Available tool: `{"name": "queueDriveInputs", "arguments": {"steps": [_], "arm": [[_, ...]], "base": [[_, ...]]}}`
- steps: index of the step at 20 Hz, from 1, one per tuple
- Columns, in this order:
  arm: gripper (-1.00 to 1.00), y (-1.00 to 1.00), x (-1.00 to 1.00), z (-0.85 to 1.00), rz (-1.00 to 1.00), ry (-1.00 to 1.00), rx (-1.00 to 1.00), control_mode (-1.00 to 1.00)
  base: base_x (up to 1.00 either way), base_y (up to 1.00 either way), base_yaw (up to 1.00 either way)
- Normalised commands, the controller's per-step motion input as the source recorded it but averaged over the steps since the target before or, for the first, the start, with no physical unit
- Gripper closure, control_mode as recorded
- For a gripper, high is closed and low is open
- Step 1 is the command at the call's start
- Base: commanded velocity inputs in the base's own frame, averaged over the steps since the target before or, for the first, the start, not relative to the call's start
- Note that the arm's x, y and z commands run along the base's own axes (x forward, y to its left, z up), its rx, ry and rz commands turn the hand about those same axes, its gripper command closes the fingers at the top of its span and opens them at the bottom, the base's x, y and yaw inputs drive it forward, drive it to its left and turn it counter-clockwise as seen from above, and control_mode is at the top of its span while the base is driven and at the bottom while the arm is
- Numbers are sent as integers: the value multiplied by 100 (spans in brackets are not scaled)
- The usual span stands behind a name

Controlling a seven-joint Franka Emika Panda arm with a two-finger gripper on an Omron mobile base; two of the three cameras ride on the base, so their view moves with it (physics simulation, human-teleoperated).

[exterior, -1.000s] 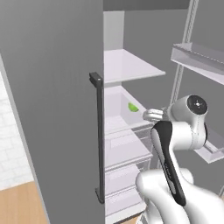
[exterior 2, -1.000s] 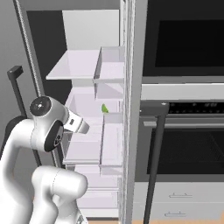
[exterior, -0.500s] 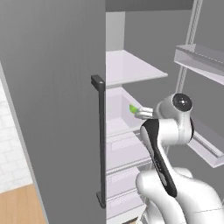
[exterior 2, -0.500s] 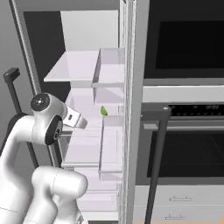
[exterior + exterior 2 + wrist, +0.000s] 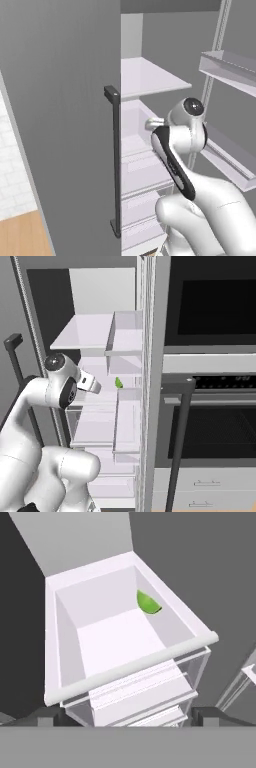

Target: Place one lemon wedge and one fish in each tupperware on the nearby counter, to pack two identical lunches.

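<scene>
A bright green lemon wedge (image 5: 147,603) leans against the far right wall inside a white fridge drawer (image 5: 130,668). From the right base it is a small green speck (image 5: 118,383) deep in the fridge, just right of my hand. My gripper (image 5: 127,718) is open, above and in front of the drawer's front rim, with nothing between its fingertips (image 5: 209,716). From the left base, my own arm (image 5: 175,150) covers the wedge. The fish, the tupperware and the counter are out of view.
The closed left fridge door with its dark handle (image 5: 115,160) stands close beside my arm. A glass shelf (image 5: 90,336) hangs above the drawer, with more drawers (image 5: 100,428) below. Door racks (image 5: 227,65) stick out on the right. An oven flanks the fridge.
My hand has reached further into the fridge toward the wedge, and my wrist now covers it from the left base. Both base pictures have shifted slightly. The jaws stay open.
</scene>
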Motion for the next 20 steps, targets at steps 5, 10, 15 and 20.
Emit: {"name": "queueDriveInputs", "arguments": {"steps": [5, 10, 15, 20], "arm": [[-100, 0, 12, -35, 19, -7, -5, -100], [-100, 0, 33, -29, 6, -7, -3, -100], [-100, 0, 49, -8, 1, 4, -8, -100], [-100, 0, 46, 0, 3, 9, -7, -100]], "base": [[0, 0, 0], [0, 0, 0], [0, 0, 0], [0, 0, 0]]}}
